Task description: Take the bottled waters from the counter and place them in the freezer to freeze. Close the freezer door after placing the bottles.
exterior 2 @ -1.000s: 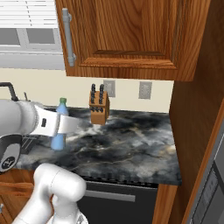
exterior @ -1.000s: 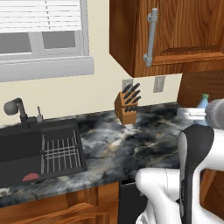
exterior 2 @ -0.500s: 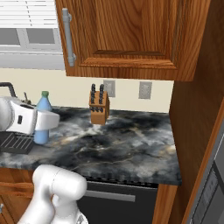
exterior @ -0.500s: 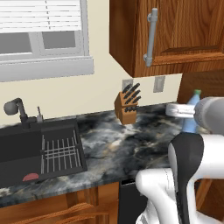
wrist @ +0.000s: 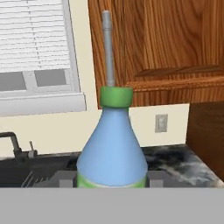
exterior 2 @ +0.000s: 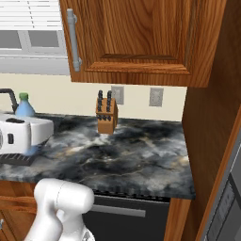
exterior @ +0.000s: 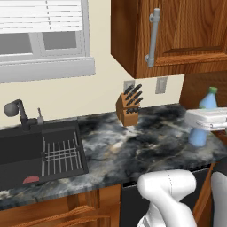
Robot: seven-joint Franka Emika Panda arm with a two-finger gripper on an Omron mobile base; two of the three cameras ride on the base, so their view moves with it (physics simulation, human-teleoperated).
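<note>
One green-capped blue bottle point(wrist: 112, 148), lower half hidden behind white hand; jaws closed on it. Tabletop point(exterior: 133, 146) w/ one knife block point(exterior: 128, 106); sink point(exterior: 26, 150) cut off.

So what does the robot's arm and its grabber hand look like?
The arm is glossy white, built from fat rounded tube pieces, like bent elbows. Its hand is a boxy white block with a dark round spot on its side. The grabber's two small finger tips are grey and squared off. No cables show.
</note>
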